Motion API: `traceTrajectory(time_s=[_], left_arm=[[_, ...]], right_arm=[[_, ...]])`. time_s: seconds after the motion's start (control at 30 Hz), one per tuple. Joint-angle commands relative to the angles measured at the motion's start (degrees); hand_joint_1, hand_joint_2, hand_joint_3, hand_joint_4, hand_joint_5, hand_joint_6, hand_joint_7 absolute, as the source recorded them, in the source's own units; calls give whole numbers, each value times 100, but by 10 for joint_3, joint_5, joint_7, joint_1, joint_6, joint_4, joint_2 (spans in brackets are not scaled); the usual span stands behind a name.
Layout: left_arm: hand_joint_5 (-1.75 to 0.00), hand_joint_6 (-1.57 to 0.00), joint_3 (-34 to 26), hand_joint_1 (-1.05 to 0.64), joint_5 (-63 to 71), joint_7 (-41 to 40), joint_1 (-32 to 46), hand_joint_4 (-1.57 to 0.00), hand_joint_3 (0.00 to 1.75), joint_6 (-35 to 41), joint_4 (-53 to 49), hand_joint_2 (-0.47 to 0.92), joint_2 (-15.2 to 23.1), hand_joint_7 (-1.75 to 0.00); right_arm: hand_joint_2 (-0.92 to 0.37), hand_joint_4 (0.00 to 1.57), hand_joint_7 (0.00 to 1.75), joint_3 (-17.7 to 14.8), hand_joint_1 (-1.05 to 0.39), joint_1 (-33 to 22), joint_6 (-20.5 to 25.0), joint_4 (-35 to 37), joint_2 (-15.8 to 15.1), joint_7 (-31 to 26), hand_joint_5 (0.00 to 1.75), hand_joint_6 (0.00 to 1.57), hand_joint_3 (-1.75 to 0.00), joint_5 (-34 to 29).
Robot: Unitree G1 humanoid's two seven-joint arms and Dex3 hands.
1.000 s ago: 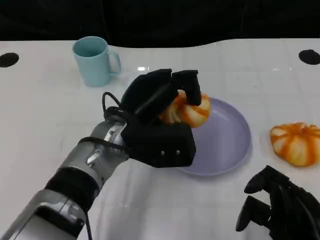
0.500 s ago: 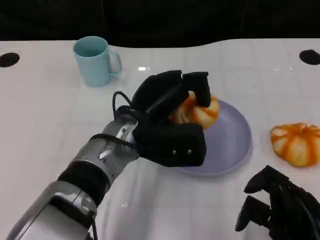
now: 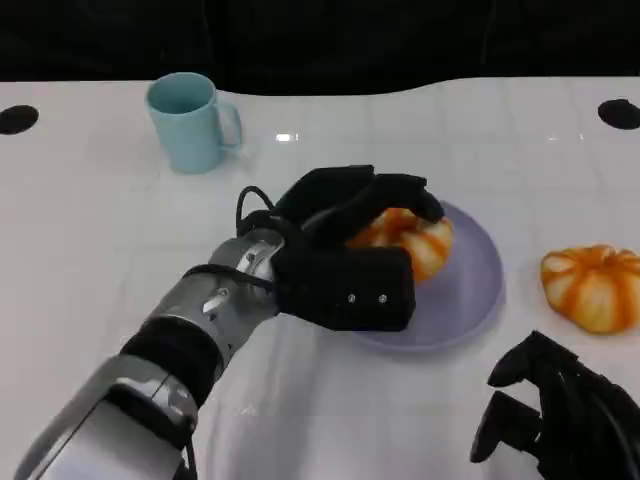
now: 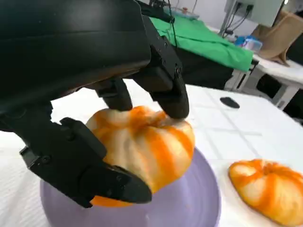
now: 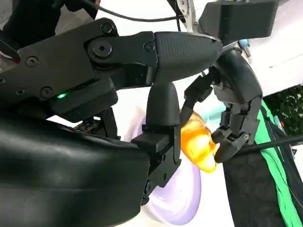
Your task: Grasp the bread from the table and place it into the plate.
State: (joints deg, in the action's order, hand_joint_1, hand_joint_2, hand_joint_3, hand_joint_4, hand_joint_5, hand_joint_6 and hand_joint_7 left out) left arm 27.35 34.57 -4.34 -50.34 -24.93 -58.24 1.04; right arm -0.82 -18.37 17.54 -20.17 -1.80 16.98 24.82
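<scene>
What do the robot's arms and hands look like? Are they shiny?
The left forearm is a shiny silver tube with a black band and thin black cables by the wrist. The left hand is matte black, with a boxy palm, small screws and chunky jointed fingers. The right hand is black too.

Light blue mug upright, upper left of head view, handle to its right, on white worktop. Black round marks at far left edge and far right edge. Green cloth on background table, left wrist view.
</scene>
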Motion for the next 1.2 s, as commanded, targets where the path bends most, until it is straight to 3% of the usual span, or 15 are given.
traceTrajectory(time_s=[0.03, 0.13, 0.43, 0.87, 1.2], left_arm=[[-31, -25, 22, -81, 27, 15, -22, -10, 40, 14, 15, 92, 21, 0], [-22, -13, 29, -93, 34, 24, -24, -1, 50, 24, 20, 92, 24, 0], [-18, -10, 29, -102, 30, 40, -15, -1, 68, 23, 41, 92, 37, -1], [-26, -18, -4, -94, -21, 69, 29, -7, 60, 3, 98, 92, 65, -4], [-34, -25, -52, -86, -86, 79, 117, -16, 51, -46, 180, 92, 93, -6]], right_arm=[[-92, 62, 164, -6, -52, -1, -5, 0, -3, 2, 175, 43, -43, 7], [-92, 62, 164, -6, -52, -2, -5, 0, -2, 2, 175, 43, -43, 8], [-92, 63, 164, -6, -51, 0, -7, 2, -5, 1, 175, 44, -43, 6], [-92, 62, 162, -4, -51, -1, -5, -3, -7, 1, 175, 43, -43, 6], [-92, 62, 161, -5, -51, -2, -2, -5, -6, -1, 175, 43, -43, 9]])
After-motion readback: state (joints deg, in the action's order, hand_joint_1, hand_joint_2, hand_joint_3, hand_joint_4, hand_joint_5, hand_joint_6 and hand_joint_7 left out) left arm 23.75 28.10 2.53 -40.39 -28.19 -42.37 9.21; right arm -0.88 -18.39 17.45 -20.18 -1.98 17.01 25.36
